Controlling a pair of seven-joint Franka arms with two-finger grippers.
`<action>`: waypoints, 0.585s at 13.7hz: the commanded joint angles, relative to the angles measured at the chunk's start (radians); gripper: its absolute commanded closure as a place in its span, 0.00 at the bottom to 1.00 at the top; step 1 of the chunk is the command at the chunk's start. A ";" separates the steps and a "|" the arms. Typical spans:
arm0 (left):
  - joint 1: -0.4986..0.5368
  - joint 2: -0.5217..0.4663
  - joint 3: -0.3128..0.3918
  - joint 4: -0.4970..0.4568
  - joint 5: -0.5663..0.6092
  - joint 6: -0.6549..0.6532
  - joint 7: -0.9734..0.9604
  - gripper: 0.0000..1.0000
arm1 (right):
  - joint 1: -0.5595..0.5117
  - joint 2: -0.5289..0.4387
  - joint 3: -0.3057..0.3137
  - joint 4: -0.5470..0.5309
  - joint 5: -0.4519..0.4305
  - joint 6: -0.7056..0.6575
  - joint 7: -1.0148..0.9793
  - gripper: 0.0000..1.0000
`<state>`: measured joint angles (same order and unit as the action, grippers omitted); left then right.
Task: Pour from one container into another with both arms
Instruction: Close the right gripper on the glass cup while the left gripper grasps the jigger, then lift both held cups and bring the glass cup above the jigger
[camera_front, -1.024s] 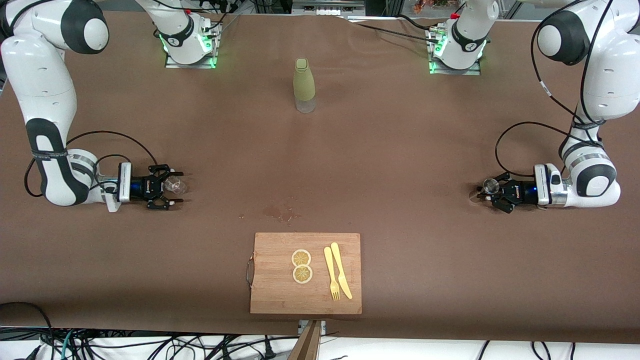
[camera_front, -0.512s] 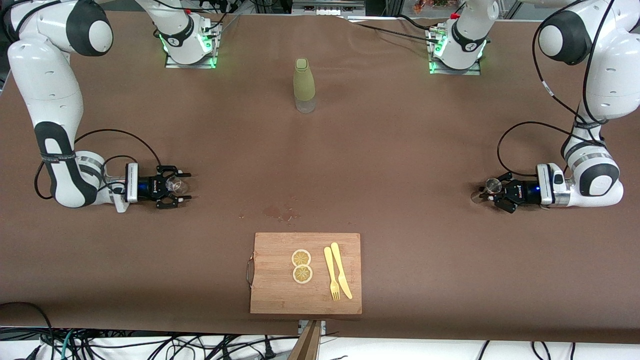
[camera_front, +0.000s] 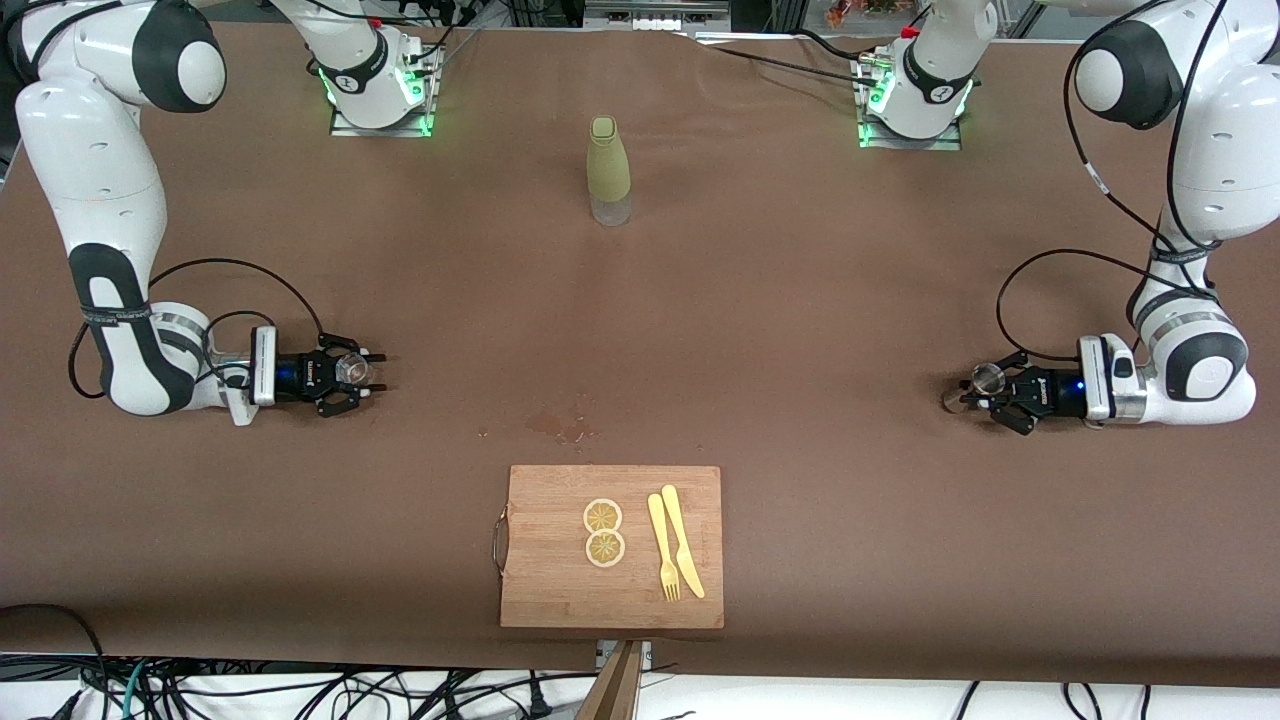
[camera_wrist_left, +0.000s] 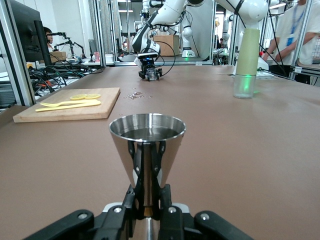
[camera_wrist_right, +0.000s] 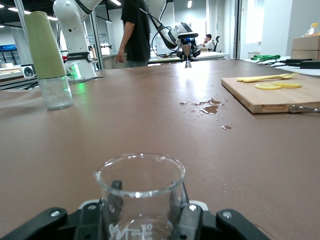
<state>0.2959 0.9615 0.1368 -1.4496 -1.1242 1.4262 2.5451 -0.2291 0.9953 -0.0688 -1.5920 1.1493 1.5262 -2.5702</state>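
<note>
One clear glass shot cup (camera_front: 351, 368), one shiny steel hourglass jigger (camera_front: 988, 377), one olive-green bottle with clear base (camera_front: 608, 170), one wooden cutting board (camera_front: 545, 590), two lemon slices (camera_front: 604, 532), one yellow plastic fork (camera_front: 663, 549), one yellow plastic knife (camera_front: 683, 540).

Bottle (camera_front: 608, 172), board (camera_front: 550, 580) w/ lemon (camera_front: 603, 532), cutlery (camera_front: 674, 554)

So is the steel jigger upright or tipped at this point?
Upright. In the left wrist view the jigger stands vertical with its round rim level, the left gripper shut on its narrow waist.
</note>
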 joint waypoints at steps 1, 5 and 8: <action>-0.035 -0.006 -0.058 0.063 -0.032 -0.015 -0.101 1.00 | 0.001 0.003 -0.002 0.018 0.050 -0.011 0.004 0.56; -0.168 0.008 -0.121 0.110 -0.127 0.071 -0.225 1.00 | 0.008 -0.013 0.026 0.082 0.047 -0.012 0.080 0.58; -0.279 0.013 -0.120 0.162 -0.134 0.150 -0.317 1.00 | 0.017 -0.041 0.073 0.122 0.038 -0.001 0.183 0.58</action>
<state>0.0638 0.9604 0.0080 -1.3425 -1.2385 1.5528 2.2902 -0.2198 0.9796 -0.0216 -1.4893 1.1863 1.5246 -2.4604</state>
